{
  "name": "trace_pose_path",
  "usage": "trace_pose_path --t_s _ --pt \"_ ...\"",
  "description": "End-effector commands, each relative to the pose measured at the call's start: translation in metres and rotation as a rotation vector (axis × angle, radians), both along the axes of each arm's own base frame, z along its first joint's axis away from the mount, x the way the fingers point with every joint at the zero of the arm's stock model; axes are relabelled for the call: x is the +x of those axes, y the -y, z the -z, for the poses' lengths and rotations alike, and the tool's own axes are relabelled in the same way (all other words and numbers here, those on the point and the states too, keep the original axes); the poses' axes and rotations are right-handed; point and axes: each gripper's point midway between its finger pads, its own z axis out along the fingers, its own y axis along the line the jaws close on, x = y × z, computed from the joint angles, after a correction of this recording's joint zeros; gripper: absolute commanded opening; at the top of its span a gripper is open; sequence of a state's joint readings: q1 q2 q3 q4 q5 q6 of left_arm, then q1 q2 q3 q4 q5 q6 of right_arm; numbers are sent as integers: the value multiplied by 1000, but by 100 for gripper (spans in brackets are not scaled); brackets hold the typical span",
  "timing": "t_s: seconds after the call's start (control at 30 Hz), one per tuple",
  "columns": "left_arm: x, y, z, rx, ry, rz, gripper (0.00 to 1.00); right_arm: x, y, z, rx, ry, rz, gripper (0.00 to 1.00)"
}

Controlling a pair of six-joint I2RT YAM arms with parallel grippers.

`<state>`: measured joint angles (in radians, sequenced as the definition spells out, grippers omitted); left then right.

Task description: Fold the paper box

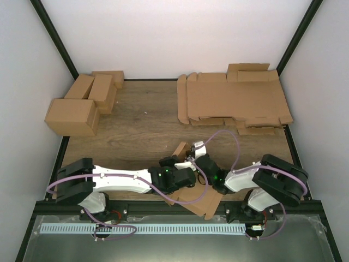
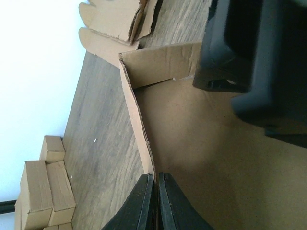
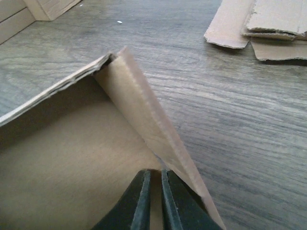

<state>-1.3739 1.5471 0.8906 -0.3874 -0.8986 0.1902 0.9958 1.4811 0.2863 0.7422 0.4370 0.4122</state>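
I am holding up a wall of the paper box (image 1: 199, 203) at the bench's (image 1: 147, 120) six o'clock, left end effector (image 2: 154, 179) pinching one wall tight and right end effector (image 3: 155, 175) slightly open beside another, next likely squaring their corner.

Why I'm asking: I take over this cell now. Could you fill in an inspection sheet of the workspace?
Surface: wooden table, bare between the items.
Job's things: paper box, partly folded, at the near edge under both arms; two walls raised.
Clutter: pile of flat sheets far right; finished boxes far left.
Grippers: left gripper shut on one of the box's raised walls; right gripper slightly open at a raised flap.
Cables: purple cables loop over both arms.
Surroundings: white walls, black frame posts.
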Motion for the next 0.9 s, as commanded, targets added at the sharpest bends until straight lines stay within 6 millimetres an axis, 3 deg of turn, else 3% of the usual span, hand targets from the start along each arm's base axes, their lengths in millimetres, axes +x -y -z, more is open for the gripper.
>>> trace_pose_path --t_s 0.0,0.37,0.7,0.87 --pt "-25 19 13 -11 -113 113 4 -9 3 -16 45 35 -67 11" --pt "-21 17 15 12 -86 100 4 -43 2 -33 105 -24 -228 19" --pt "-20 15 16 15 -85 96 4 -48 33 -49 155 -109 -203 40" --pt "-18 13 18 24 -86 89 4 -52 33 -58 187 -139 -237 43"
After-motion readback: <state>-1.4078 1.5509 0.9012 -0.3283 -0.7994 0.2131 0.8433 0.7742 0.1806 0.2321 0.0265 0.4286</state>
